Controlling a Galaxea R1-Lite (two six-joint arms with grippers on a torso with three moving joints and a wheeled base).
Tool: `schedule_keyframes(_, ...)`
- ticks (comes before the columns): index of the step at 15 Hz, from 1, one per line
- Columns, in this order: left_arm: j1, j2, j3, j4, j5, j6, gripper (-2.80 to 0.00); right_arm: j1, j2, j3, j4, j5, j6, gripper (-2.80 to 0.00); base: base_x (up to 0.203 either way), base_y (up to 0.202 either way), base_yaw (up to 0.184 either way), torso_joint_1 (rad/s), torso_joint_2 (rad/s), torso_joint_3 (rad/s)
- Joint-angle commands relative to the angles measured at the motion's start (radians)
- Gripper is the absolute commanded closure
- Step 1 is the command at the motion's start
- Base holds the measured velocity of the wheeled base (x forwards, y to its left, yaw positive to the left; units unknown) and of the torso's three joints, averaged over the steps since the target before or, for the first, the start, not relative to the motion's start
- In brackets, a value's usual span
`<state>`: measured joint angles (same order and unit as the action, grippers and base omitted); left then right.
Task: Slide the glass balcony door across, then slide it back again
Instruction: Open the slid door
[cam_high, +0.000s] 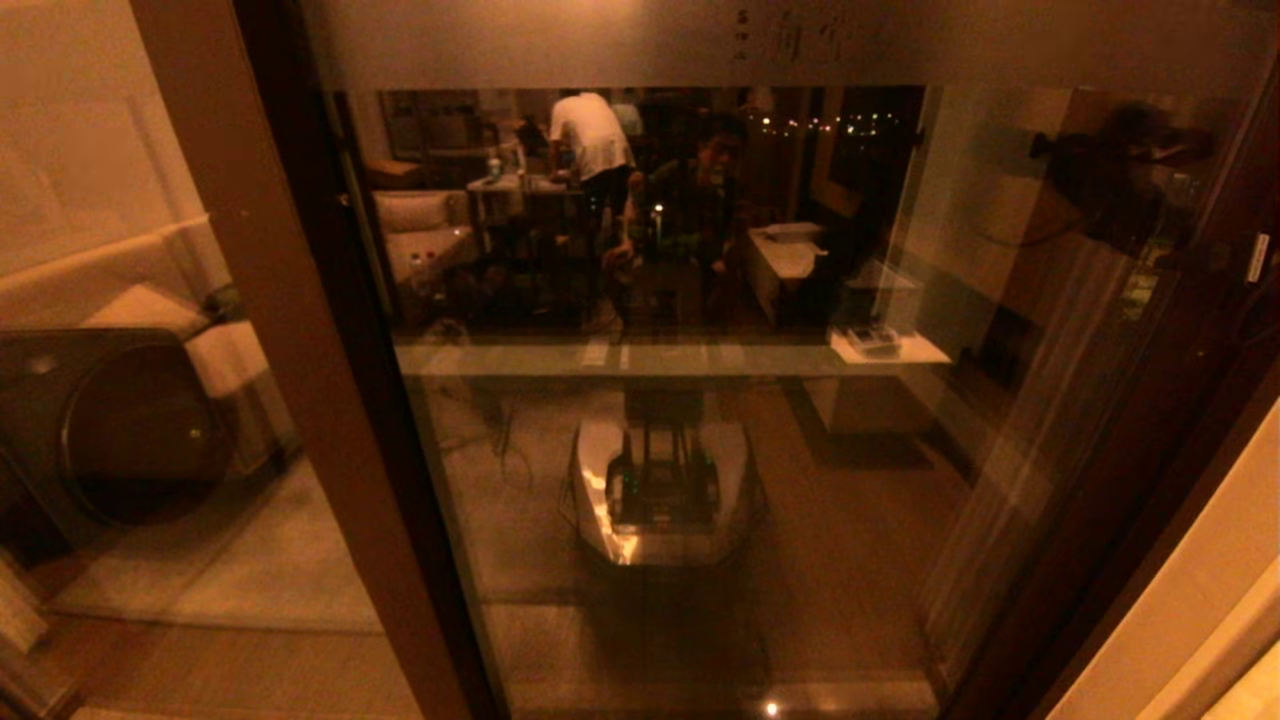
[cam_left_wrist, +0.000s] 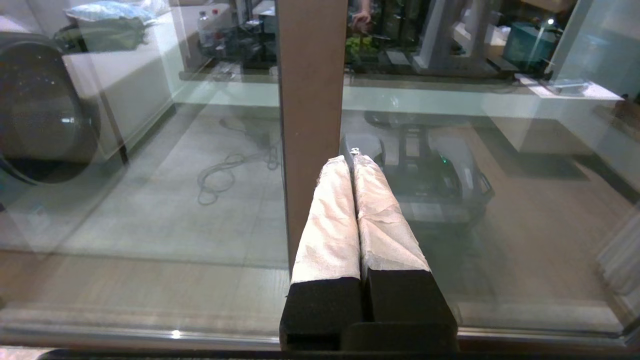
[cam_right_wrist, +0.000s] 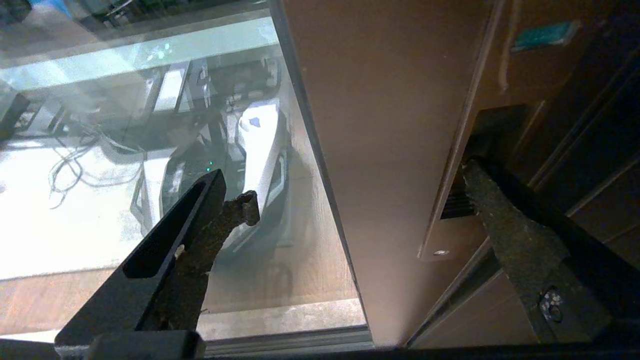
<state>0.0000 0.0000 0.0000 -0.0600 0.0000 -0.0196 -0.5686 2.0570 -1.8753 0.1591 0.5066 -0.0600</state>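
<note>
The glass balcony door (cam_high: 700, 450) fills the head view, with a frosted top band (cam_high: 600, 40) bearing Chinese characters; neither arm shows there. In the right wrist view my right gripper (cam_right_wrist: 357, 192) is open and straddles the door's brown upright (cam_right_wrist: 390, 125). One dark finger (cam_right_wrist: 505, 235) has its tip at the recessed handle plate (cam_right_wrist: 452, 200); the other finger (cam_right_wrist: 200, 250) is in front of the glass. My left gripper (cam_left_wrist: 352, 160) is shut with nothing in it, its white-wrapped fingers close to a brown upright (cam_left_wrist: 310, 90) that has no handle.
A dark round-fronted washing machine (cam_high: 110, 430) stands behind the glass on the left. The floor track (cam_left_wrist: 150, 335) runs along the door's foot. A pale wall (cam_high: 1200, 600) borders the frame on the right. The glass reflects my own base (cam_high: 660, 490).
</note>
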Motion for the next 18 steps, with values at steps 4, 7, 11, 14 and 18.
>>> schedule_keyframes(4, 0.0, 0.0, 0.021, 0.0, 0.0, 0.0, 0.0, 0.01, 0.03, -0.004, -0.003, -0.001, 0.002, -2.8, 0.0, 0.0, 0.0, 0.0, 0.0, 0.0)
schedule_keyframes(7, 0.0, 0.0, 0.021, -0.001, 0.0, 0.0, 0.0, 0.018, 0.031, -0.004, -0.003, 0.0, 0.016, -2.8, 0.0, 0.0, 0.0, 0.0, 0.0, 0.0)
schedule_keyframes(11, 0.0, 0.0, 0.021, 0.0, 0.0, 0.0, 0.0, 0.033, 0.028, 0.004, -0.001, 0.004, 0.032, -2.8, 0.0, 0.0, 0.0, 0.0, 0.0, 0.0)
schedule_keyframes(14, 0.0, 0.0, 0.021, 0.0, 0.0, 0.0, 0.0, 0.035, 0.028, 0.004, -0.002, 0.011, 0.051, -2.8, 0.0, 0.0, 0.0, 0.0, 0.0, 0.0)
schedule_keyframes(18, 0.0, 0.0, 0.021, 0.0, 0.0, 0.0, 0.0, 0.039, 0.025, 0.012, -0.003, 0.061, 0.074, -2.8, 0.0, 0.0, 0.0, 0.0, 0.0, 0.0)
